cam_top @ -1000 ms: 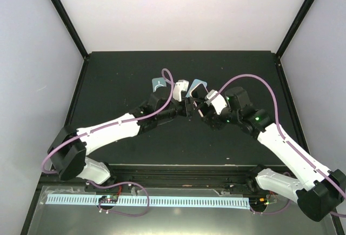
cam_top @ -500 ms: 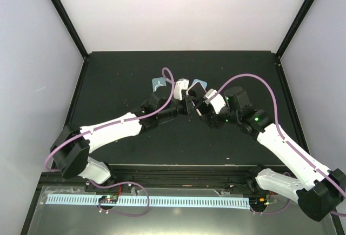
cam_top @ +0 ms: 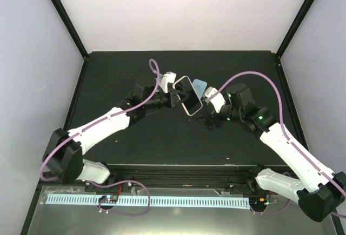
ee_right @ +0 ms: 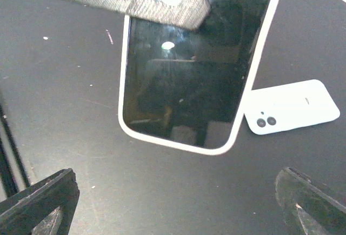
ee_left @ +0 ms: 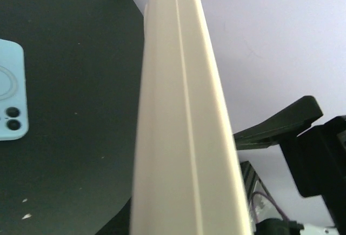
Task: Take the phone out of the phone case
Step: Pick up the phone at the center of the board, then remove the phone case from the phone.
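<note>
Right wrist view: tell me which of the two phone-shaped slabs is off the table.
The dark-screened phone with the cream rim, gripped by the left pincer. The pale blue case with two camera holes lies flat on the table.

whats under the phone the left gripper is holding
Only bare black table shows below the phone; the case lies off to its side. The patch directly behind the phone is hidden.

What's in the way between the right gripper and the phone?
Nothing visible. The open right gripper faces the phone, which the left gripper holds; the blue case lies apart on the table.
</note>
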`<state>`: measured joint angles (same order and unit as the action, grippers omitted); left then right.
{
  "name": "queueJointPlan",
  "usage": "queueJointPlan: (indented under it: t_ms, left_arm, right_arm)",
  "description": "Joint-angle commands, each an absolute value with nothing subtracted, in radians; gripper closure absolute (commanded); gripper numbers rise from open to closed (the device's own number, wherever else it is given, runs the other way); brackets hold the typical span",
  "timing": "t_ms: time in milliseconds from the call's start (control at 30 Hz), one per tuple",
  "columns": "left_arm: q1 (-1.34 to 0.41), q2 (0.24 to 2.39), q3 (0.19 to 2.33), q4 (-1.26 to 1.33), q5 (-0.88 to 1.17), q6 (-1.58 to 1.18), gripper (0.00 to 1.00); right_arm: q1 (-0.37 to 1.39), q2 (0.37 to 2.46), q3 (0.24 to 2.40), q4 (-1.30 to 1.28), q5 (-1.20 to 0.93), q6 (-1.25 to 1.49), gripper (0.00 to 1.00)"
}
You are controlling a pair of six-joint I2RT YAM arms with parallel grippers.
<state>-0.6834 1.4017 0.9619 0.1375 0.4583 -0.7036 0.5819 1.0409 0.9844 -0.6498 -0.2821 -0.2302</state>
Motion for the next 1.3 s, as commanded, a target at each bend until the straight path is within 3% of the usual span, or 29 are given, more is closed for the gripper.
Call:
queueJointPlan:
  t_ms: [0,233,600,1033,1267]
  left_arm:
    - [-0.623,1.296,1.002,0.062,0.671,-0.518,0.98]
    - [-0.582,1.143,0.965,-0.02,0.955,-0.348,0.98]
    - [-0.581,1.134,1.035,-0.166,1.184,-0.162,0.98]
    - [-0.583,1.197,1.053,-0.092,1.254,-0.218,0.98]
    - [-0.583,1.227,1.063,-0.086,1.328,-0.246,0.98]
  right_arm:
    - [0.586,1.001,1.027,-0.719,-0.367,-0.247,0.0]
    - [0.584,0.978,1.068,-0.818,-0.52,-0.298,0.01]
    - [0.586,0.985,1.068,-0.922,-0.943,-0.466,0.24]
    - [0.588,1.042,1.075,-0.924,-0.962,-0.549,0.61]
    - [0.588,1.075,1.086,-0.949,-0.968,-0.613,0.69]
